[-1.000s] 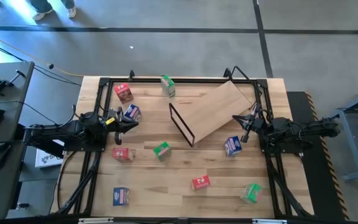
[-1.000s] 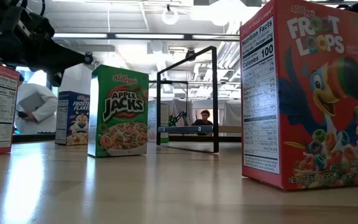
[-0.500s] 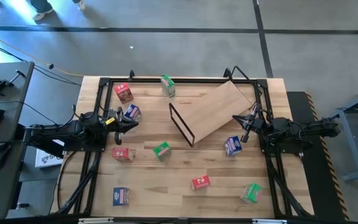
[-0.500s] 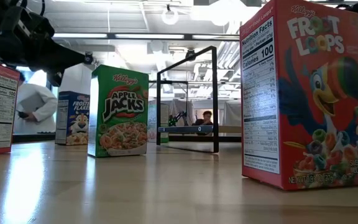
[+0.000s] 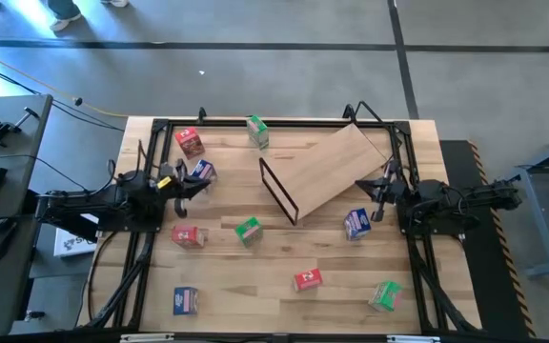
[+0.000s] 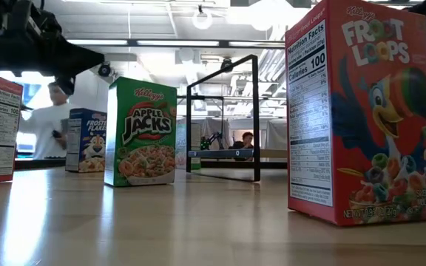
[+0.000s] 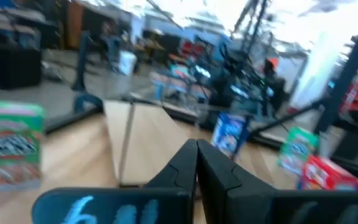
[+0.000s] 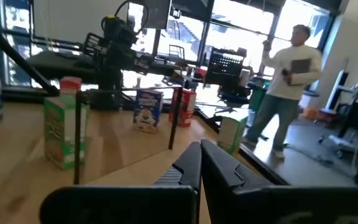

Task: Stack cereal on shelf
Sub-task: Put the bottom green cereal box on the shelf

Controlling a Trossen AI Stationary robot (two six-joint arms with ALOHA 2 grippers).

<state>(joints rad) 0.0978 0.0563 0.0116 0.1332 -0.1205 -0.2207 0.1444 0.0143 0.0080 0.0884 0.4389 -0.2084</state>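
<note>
Slightly shifted since a second ago, the left tool (image 5: pixel 185 184) now sits a little back from the blue cereal box (image 5: pixel 202 171) on the left of the desk (image 5: pixel 255 295) — fingers pressed together, holding nothing. Its wrist view shows those fingers (image 7: pixel 196 168) meeting at a point. Opposite, the right tool (image 5: pixel 379 195) hangs by the lower right edge of the shelf (image 5: pixel 336 167), also fully closed and empty, just above another blue box (image 5: pixel 356 224). That shelf — a slanted plywood board with a black wire frame (image 5: pixel 276 191) at its low end — lies mid-desk with no boxes on it. Scattered around are red boxes (image 5: pixel 190 142), green boxes (image 5: pixel 248 231) and more, all apart from the shelf. Beyond the desk, in the low view, a person in white (image 6: pixel 46 125) stands.
</note>
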